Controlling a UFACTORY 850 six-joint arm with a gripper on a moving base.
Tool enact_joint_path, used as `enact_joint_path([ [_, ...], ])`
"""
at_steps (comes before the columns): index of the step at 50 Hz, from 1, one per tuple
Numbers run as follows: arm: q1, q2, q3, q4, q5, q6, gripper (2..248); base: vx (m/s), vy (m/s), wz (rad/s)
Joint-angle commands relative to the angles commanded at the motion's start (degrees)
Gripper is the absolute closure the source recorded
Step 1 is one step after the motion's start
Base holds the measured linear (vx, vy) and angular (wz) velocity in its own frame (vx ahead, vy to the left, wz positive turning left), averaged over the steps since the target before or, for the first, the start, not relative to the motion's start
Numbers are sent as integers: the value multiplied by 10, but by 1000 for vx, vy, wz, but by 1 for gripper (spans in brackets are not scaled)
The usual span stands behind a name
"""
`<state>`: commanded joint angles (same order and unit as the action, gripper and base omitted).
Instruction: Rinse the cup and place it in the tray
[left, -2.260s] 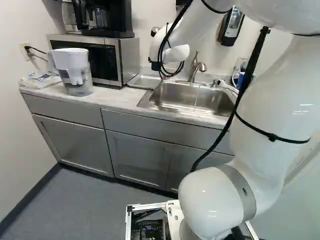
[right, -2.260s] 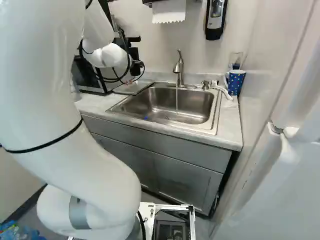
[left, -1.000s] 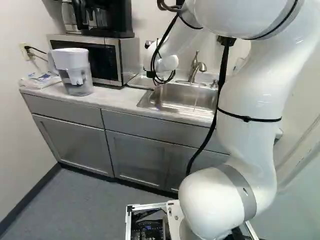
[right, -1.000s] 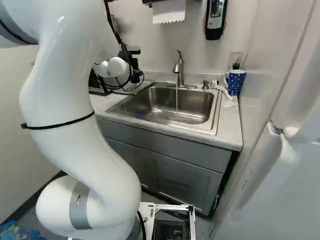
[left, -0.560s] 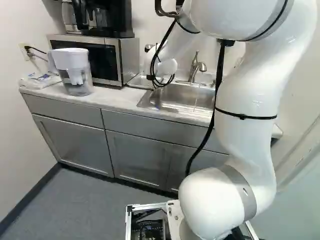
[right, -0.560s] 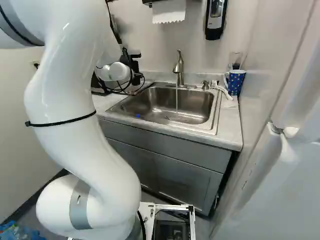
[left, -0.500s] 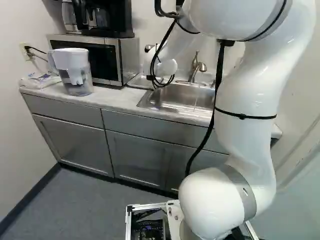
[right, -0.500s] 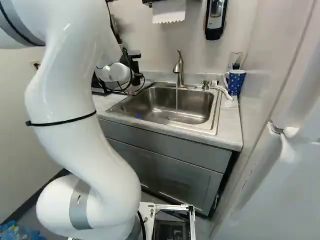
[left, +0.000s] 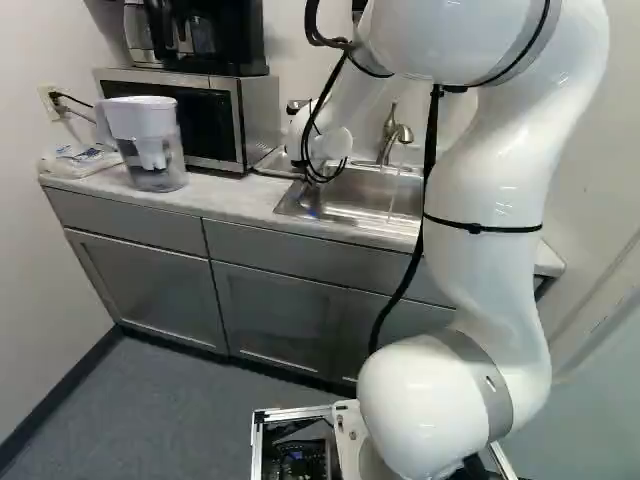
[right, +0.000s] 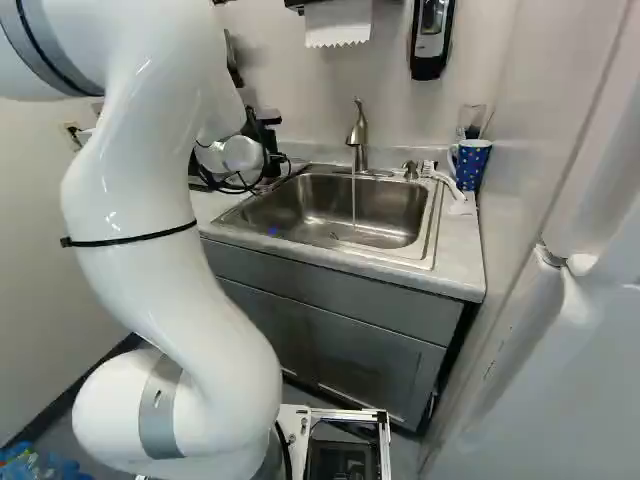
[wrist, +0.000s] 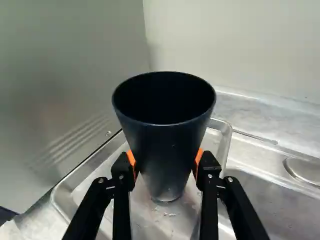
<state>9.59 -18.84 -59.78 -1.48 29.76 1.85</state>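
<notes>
Fingers (wrist: 121, 182) clasp a dark cup (wrist: 167, 150), perhaps touching the metal tray (wrist: 155, 220) on the counter (left: 225, 208) between microwave (left: 258, 120) and sink (right: 340, 200).

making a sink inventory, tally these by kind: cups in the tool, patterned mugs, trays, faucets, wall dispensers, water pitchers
Dark cup in the tool: 1
Patterned mug: 1
Tray: 1
Faucet: 1
Wall dispensers (paper dispenser, soap dispenser): 2
Water pitcher: 1
Total: 7
</notes>
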Motion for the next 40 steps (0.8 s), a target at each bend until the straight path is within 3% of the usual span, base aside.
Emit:
enact_joint_path([
  [40, 0, 0, 0, 0, 0, 0, 126, 0, 0, 0],
])
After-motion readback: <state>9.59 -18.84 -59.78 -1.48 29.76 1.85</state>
